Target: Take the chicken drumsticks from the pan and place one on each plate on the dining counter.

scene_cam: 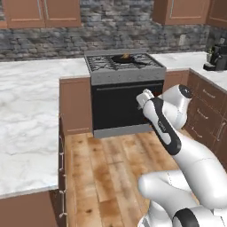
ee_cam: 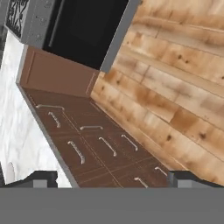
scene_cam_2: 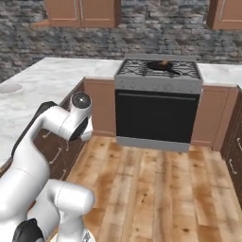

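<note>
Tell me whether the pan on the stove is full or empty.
Not empty: the pan on the stove holds something golden-brown, probably the drumsticks. How many, cannot tell at this distance.

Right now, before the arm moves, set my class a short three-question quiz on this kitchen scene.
1. True or false: the pan sits on top of the stove.
2. Pick one. The claw is: A) shut on a drumstick, B) open and empty, C) shut on a drawer handle.
3. Fill the gap: the floor in front of the stove is made of ___ planks.

Key: 1 true; 2 B; 3 wood.
</note>
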